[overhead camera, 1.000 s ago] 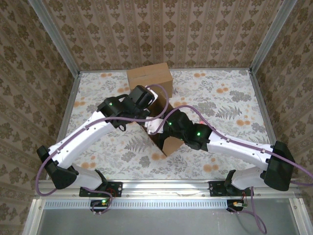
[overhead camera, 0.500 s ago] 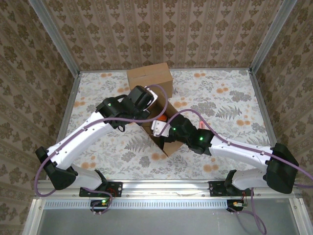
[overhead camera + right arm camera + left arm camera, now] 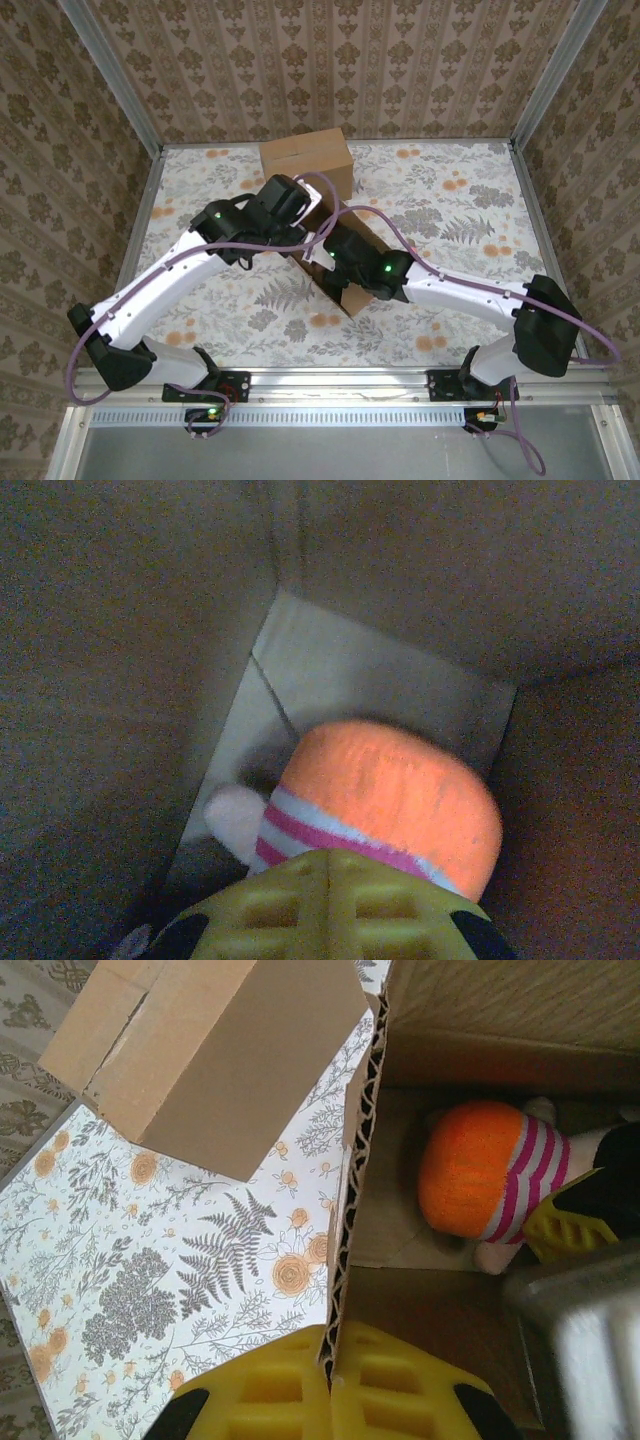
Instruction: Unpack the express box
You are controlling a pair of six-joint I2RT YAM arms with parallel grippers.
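Where the floral table (image 3: pixel 150 1260) is seen from above, the open box (image 3: pixel 352 1190) sits about mid-table, turned at an angle to the edges, with both arms converging on it. The left gripper (image 3: pixel 330 1395) is at the box's left wall: its two yellow fingers are pressed together on the corrugated top edge, one on the outside and one on the inside, so the wall is pinched between them. A toy (image 3: pixel 390 790) lies at the bottom of the box; it is soft and orange, with pink and white stripes at one end and a pale rounded limb beside the stripes. The right gripper (image 3: pixel 328 905) is down inside the box, its fingers closed against each other with their tips at the toy's striped end. Contact with the toy is evident; whether any fabric is caught between the fingers cannot be told. The box's inner walls are bare brown cardboard, and a paler panel shows under the toy. A second box (image 3: pixel 215 1055), closed, stands on the table just on the far side of the open one; whether the two touch cannot be told.
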